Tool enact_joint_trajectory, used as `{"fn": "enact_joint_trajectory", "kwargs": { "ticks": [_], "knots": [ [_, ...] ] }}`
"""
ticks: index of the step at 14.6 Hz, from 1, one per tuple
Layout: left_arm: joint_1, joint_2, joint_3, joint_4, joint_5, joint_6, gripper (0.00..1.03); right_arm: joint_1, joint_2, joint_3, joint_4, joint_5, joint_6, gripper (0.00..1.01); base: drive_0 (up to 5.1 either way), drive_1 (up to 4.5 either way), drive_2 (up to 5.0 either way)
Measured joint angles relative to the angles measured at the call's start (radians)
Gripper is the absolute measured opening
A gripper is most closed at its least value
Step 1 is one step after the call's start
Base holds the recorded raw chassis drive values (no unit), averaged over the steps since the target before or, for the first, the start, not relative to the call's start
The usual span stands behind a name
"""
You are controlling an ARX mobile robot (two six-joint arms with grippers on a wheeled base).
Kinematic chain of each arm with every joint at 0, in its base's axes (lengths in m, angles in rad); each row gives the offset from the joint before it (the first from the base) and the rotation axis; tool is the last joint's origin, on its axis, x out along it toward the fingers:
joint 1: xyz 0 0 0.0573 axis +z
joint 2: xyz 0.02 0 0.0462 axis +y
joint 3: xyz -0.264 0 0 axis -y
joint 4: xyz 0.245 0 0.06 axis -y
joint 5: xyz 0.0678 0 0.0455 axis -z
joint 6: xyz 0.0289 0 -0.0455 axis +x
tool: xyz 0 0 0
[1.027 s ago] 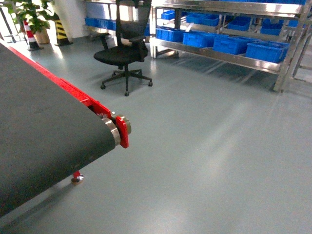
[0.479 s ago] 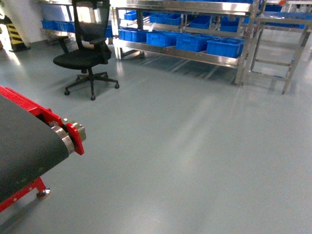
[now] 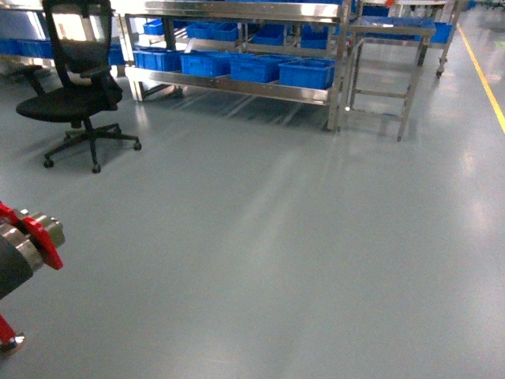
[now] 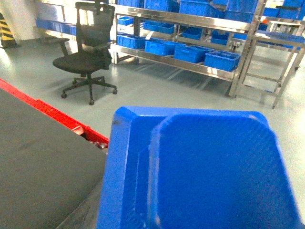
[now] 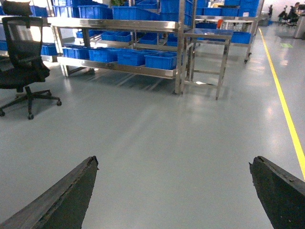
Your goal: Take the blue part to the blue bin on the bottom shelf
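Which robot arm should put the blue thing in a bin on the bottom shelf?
Probably the left: the blue part fills its wrist view, seemingly carried there. The right tool is open and empty. The bottom shelf is far off.

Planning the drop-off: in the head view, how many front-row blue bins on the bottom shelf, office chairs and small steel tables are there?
Front-row blue bins on the bottom shelf: 4
Office chairs: 1
Small steel tables: 1
Total: 6
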Motion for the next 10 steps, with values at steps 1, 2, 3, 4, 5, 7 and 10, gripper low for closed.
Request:
{"fn": "enact_joint_trajectory", "kwargs": {
  "ticks": [1,2,3,4,5,7,10],
  "knots": [
    [0.0,0.0,0.0,0.0,0.0,0.0,0.43,0.0,0.0,0.0,0.0,0.0,0.0,0.98,-1.5,-1.53,-1.5],
    [0.0,0.0,0.0,0.0,0.0,0.0,0.43,0.0,0.0,0.0,0.0,0.0,0.0,0.98,-1.5,-1.48,-1.5],
    [0.0,0.0,0.0,0.0,0.0,0.0,0.43,0.0,0.0,0.0,0.0,0.0,0.0,0.98,-1.5,-1.49,-1.5],
    [0.0,0.0,0.0,0.0,0.0,0.0,0.43,0.0,0.0,0.0,0.0,0.0,0.0,0.98,-1.6,-1.57,-1.6],
    [0.0,0.0,0.0,0.0,0.0,0.0,0.43,0.0,0.0,0.0,0.0,0.0,0.0,0.98,-1.5,-1.54,-1.5],
    [0.0,0.0,0.0,0.0,0.0,0.0,0.43,0.0,0.0,0.0,0.0,0.0,0.0,0.98,-1.5,-1.53,-1.5],
    [0.0,0.0,0.0,0.0,0.0,0.0,0.43,0.0,0.0,0.0,0.0,0.0,0.0,0.98,-1.5,-1.54,-1.5]
  ]
}}
